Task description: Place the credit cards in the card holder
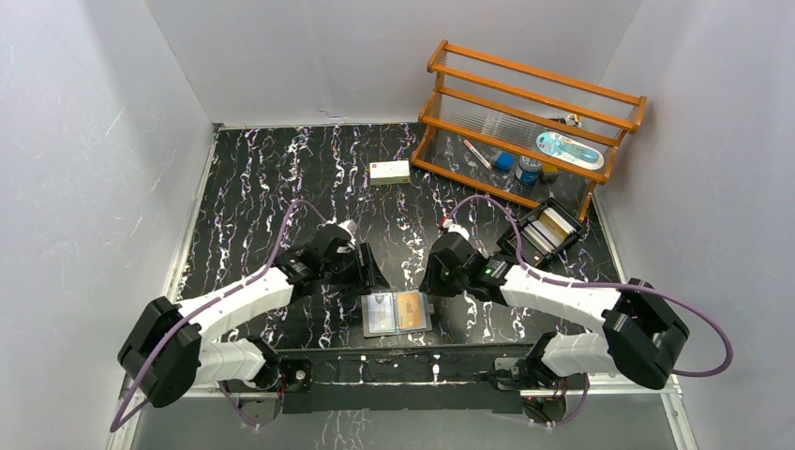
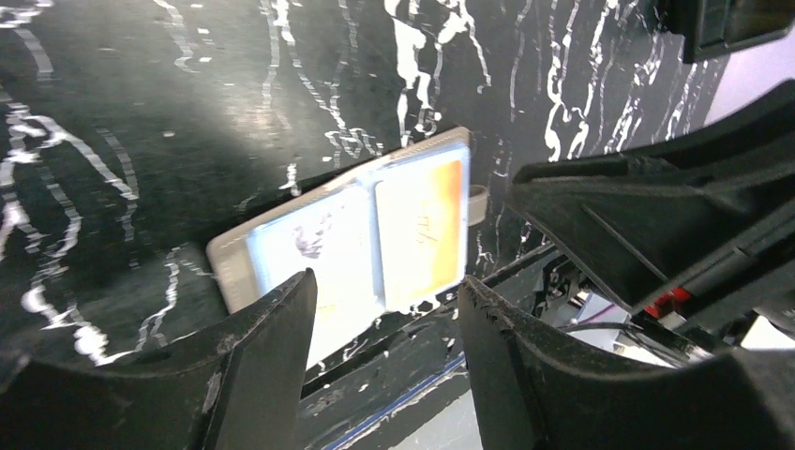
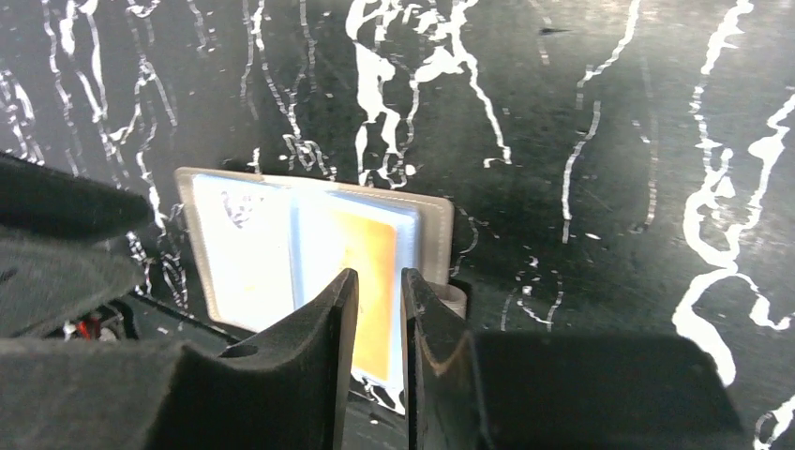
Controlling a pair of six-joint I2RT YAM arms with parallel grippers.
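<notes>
**A:** Holder, quick?

**B:** Soft grey-taupe folding card holder [image 1: 397, 326] lies open flat at the middle of the near edge of the black white-veined table [image 1: 281, 187]. The inside is light blue. A pale white-grey plastic card [image 1: 380, 313] is on the left half and a tan plastic card [image 1: 411, 309] on the right.

**A:** Claws?

**B:** Left gripper [image 2: 386, 291] is spread wide and empty, just off the holder's far left corner. Right gripper [image 3: 380, 277] is nearly pressed together with a thin gap, pinching nothing, at the far right corner.
</notes>
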